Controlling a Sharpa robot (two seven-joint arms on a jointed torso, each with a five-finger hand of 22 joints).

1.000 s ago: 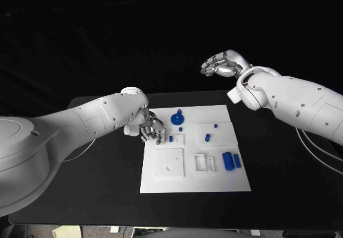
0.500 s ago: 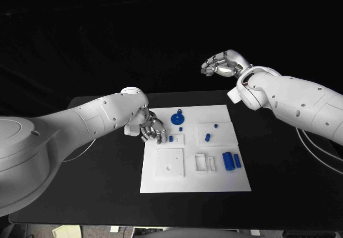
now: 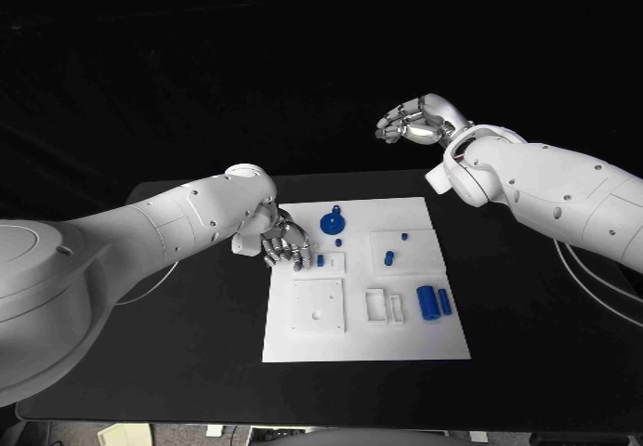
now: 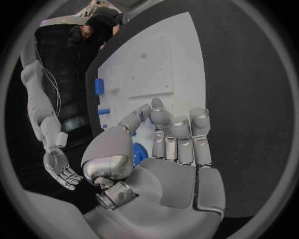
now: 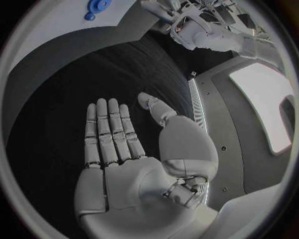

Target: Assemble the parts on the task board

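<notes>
Your left robot hand (image 3: 284, 245) hovers fingers apart, apparently empty, over the task board (image 3: 364, 344)'s far-left corner beside a small blue part (image 3: 319, 260); the right robot hand (image 3: 415, 121) hangs open, well away. Descend slowly and centre before pinching.

The task board (image 3: 369, 344) lies mid-counter (image 3: 161, 353). The left hand (image 3: 284, 245) hangs over its far-left corner; the right hand (image 3: 415, 121) is raised behind the counter.

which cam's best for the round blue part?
Head view: the round blue part lies whole and unblocked on the board. Right wrist view catches it small at the rim. In the left wrist view I can't pick it out for certain.
</notes>
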